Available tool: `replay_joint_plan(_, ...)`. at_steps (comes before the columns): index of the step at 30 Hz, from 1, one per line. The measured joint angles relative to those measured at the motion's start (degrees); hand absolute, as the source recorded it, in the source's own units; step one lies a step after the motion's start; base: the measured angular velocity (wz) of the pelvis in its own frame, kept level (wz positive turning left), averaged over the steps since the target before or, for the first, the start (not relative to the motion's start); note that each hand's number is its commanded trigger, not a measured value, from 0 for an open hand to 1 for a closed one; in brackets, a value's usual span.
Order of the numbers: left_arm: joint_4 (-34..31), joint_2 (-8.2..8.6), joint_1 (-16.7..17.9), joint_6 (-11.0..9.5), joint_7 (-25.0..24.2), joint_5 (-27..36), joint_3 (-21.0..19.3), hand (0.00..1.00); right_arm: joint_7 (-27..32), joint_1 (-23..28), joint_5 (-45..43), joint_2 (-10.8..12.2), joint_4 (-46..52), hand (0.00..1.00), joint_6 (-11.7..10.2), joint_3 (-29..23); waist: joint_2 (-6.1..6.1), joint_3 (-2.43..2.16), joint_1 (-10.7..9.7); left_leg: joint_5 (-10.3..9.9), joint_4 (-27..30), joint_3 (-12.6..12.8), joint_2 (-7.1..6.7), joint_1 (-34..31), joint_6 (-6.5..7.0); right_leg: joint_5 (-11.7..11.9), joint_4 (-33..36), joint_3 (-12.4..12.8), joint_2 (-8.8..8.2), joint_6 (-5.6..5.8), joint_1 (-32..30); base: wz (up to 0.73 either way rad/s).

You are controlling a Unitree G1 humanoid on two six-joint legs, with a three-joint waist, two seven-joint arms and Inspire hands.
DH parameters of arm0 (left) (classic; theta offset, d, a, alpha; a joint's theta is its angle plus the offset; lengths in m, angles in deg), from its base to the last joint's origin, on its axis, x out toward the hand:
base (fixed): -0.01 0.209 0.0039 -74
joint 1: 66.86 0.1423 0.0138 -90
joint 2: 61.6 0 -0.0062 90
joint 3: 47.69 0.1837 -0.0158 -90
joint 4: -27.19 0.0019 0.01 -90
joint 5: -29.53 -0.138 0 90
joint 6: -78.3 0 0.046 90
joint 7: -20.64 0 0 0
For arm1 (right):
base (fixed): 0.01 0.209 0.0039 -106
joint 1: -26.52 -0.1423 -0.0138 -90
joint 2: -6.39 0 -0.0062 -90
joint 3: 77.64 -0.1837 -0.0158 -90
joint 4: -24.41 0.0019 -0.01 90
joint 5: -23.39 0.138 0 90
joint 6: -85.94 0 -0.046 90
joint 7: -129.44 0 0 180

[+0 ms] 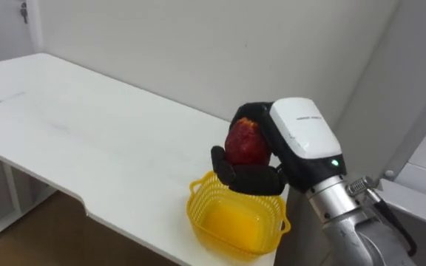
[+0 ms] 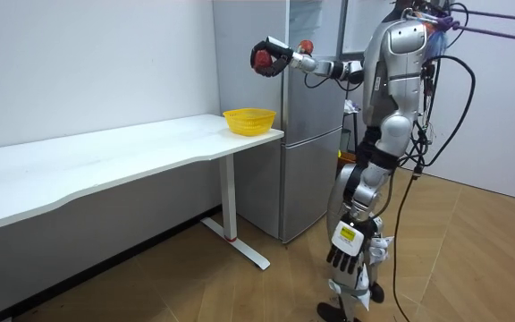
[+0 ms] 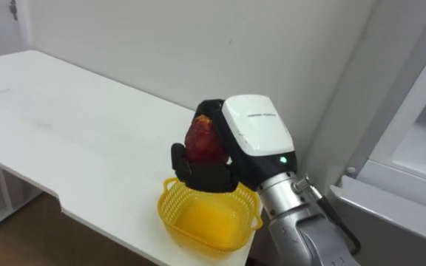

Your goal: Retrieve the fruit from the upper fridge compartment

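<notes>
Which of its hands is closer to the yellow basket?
Right. The right hand, gripping a red fruit, hovers above the basket; the left hand hangs low beside its leg, away from the table.

Head eyes look down close; room view, well off, shares the basket [image 1: 231,222].

right robot hand [image 1: 253,179] curled, arm outstretched

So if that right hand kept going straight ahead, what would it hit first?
Likely free: the right hand, holding the red fruit, points level, high above the yellow basket and table. Perhaps the wall eventually; depth unclear.
</notes>
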Motion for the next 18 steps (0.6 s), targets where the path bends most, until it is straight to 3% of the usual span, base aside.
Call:
replay_joint_plan(11,-0.56,-0.02,0.31,0.65,-0.9,-0.01,0.0,0.0,0.06,-0.01,0.11,0.02,-7.86,1.0,0.62,0.36,0.4,0.3,1.0,-0.01,-0.12,-0.09,-0.11,-0.15,0.01,-0.07,0.03,-0.01,-0.07,0.11,0.01,0.0)
replay_joint_plan(18,-0.54,0.06,0.41,1.97,-0.05,0.06,-0.01,0.0,0.02,-0.03,-0.36,0.02,-14.0,1.0,2.61,0.51,0.72,0.49,1.76,0.0,1.09,-0.1,-0.16,-1.76,0.02,-0.13,0.08,-0.1,-0.19,0.21,-0.97,0.03)
